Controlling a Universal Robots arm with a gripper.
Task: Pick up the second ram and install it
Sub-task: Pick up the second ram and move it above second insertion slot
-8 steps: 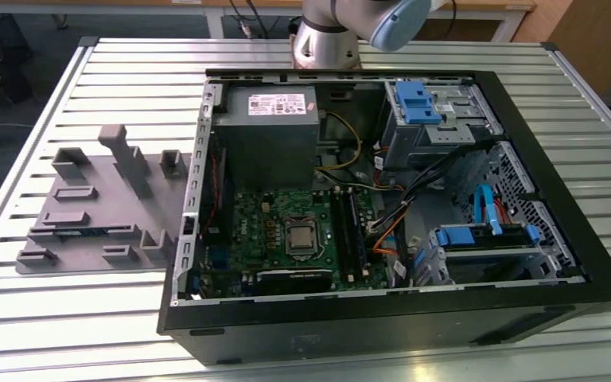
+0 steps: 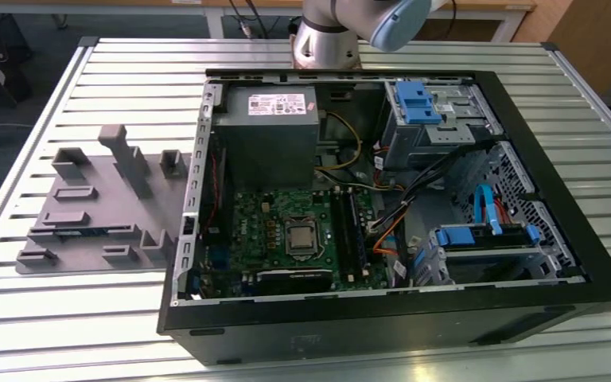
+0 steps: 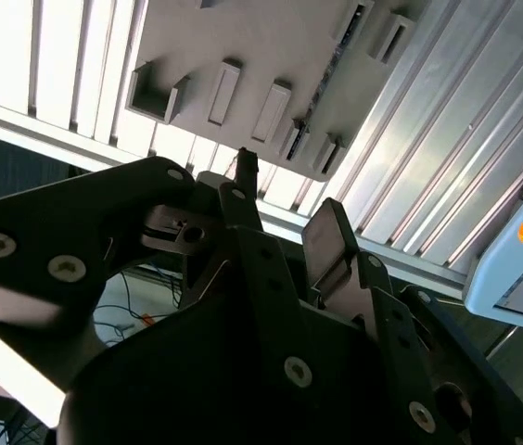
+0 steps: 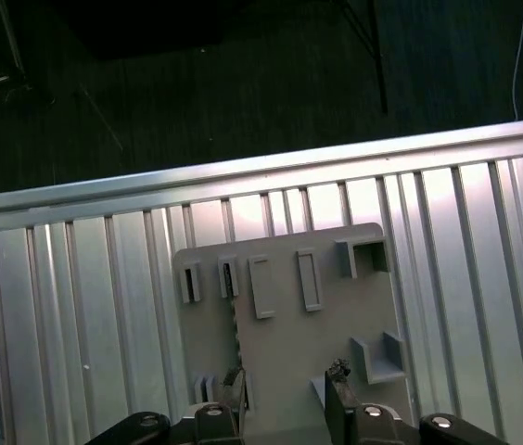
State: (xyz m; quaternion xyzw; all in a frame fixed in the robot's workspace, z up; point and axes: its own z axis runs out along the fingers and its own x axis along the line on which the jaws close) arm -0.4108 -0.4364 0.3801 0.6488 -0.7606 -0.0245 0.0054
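On the exterior view's left, the grey tray (image 2: 93,208) lies flat on the slatted table (image 2: 29,318). Its blocks and grooves are there to keep parts upright for a clean pinch. The ram (image 4: 234,336) stands on edge in the tray's long groove, a thin stick with its top edge free to grab. That's my reading of the sliver. Moving right, the case (image 2: 391,314) lies open on its side, so the motherboard (image 2: 284,231) faces up and the black slots (image 2: 350,231) can be reached from above.

Now the arm (image 2: 327,36). It rises from behind the case, and the gripper (image 4: 287,374) hangs high over the tray, pointing down. The fingers (image 4: 338,375) are parted a moderate way with nothing between them, and the ram's end lies well below the tips.
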